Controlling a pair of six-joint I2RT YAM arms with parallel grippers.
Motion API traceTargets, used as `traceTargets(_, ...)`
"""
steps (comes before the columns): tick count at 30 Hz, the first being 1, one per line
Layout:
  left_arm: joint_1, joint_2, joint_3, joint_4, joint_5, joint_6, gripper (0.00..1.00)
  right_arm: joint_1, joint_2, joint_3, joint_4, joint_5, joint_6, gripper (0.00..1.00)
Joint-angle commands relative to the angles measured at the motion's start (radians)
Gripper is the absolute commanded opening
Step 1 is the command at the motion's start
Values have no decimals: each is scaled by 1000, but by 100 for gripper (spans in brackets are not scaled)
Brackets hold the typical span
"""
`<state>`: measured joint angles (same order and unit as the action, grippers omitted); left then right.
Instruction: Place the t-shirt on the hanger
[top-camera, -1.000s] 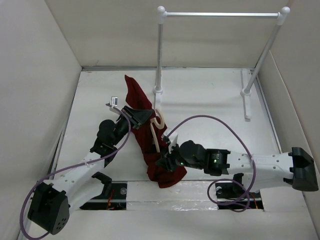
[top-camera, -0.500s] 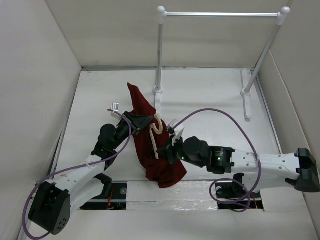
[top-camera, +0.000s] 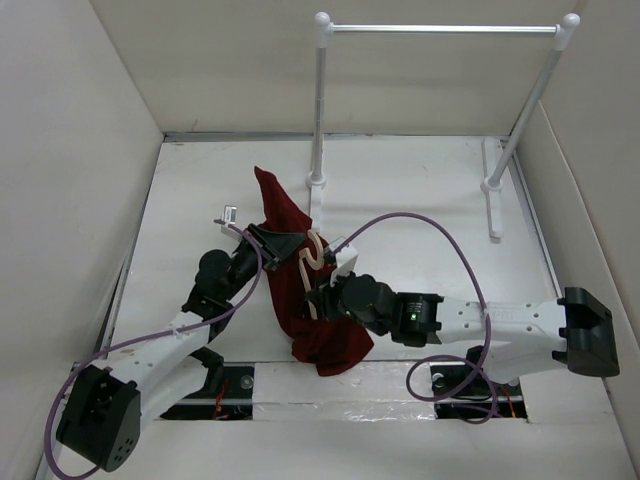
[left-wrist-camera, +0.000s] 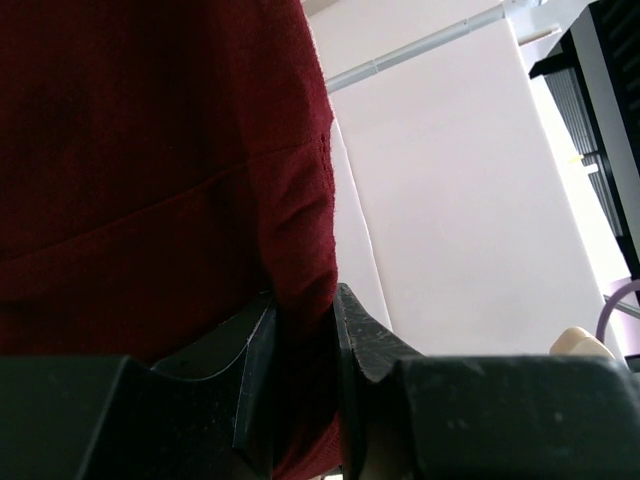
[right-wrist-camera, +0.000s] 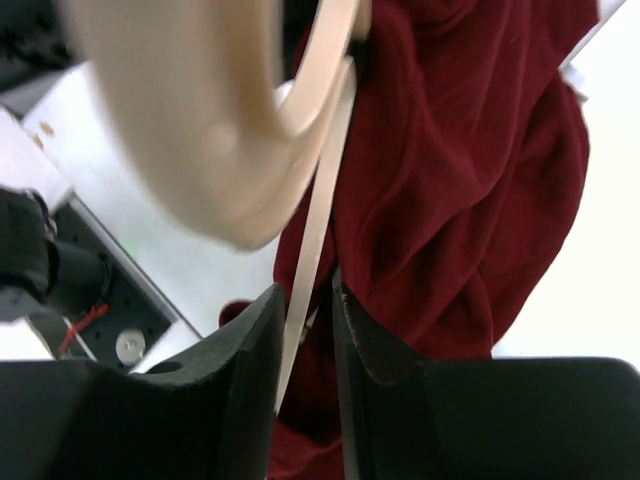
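The maroon t-shirt (top-camera: 283, 212) hangs bunched in the middle of the table, drooping to the near edge. My left gripper (top-camera: 283, 243) is shut on a fold of it; in the left wrist view the cloth (left-wrist-camera: 150, 150) is pinched in my left gripper (left-wrist-camera: 305, 325). The cream hanger (top-camera: 313, 252) sits against the shirt with its hook up. My right gripper (top-camera: 322, 298) is part open around it; in the right wrist view the hanger (right-wrist-camera: 200, 130) has its thin bar running down into my right gripper (right-wrist-camera: 305, 300), with the shirt (right-wrist-camera: 450, 180) just behind.
A white metal rail stand (top-camera: 440, 30) stands at the back, with its left post (top-camera: 318, 110) close behind the shirt and its right foot (top-camera: 493, 195) on the table. White walls enclose the table at left, right and back. A purple cable (top-camera: 440, 235) arcs over my right arm.
My right arm has moved left and in toward the shirt with the hanger. The shirt's top has dropped slightly and my left gripper has shifted a little toward me.
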<state>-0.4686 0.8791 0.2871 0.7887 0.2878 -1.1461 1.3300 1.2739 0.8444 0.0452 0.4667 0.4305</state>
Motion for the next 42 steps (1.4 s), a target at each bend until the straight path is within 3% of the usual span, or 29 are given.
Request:
traceTargets(1, 4, -35, -5, 92, 17, -14, 0, 5, 1, 22, 117, 93, 11, 35)
traceTargets(7, 4, -52, -11, 102, 13, -33, 0, 5, -13, -34, 258, 156, 28, 39)
traceTargets(12, 4, -57, -15, 122, 11, -66, 0, 5, 2, -107, 412, 154, 21, 28)
traceTargets(16, 4, -58, -16, 139, 22, -86, 0, 14, 22, -102, 435, 203, 22, 24)
traceTargets(21, 4, -65, -37, 169, 24, -116, 0, 23, 51, -91, 479, 256, -12, 30)
traceTargets(29, 4, -81, -31, 149, 25, -115, 0, 52, 100, -53, 461, 340, -35, 26)
traceTargets(30, 4, -83, -28, 147, 27, -113, 0, 52, 104, -53, 453, 348, -38, 21)
traceTargets(31, 4, -84, -29, 147, 25, -110, 0, 52, 101, -53, 447, 355, -38, 6)
traceTargets(33, 4, -80, -8, 127, 31, -74, 0, 61, 87, -56, 430, 372, -33, 0)
traceTargets(35, 4, -75, 47, 32, 27, 12, 7, 61, 68, -61, 417, 371, -33, 0)
traceTargets(36, 4, -80, 66, -1, 13, 38, 20, 61, 50, -61, 391, 368, -33, 0)
traceTargets(38, 4, -107, 80, -71, -18, 74, 33, 61, 32, -56, 354, 372, -29, 0)
traceTargets(39, 4, -121, 92, -88, -54, 106, 45, 61, 19, -56, 337, 374, -21, 0)
traceTargets(42, 4, -158, 157, -218, -132, 178, 62, 61, -21, -71, 303, 365, -21, 0)
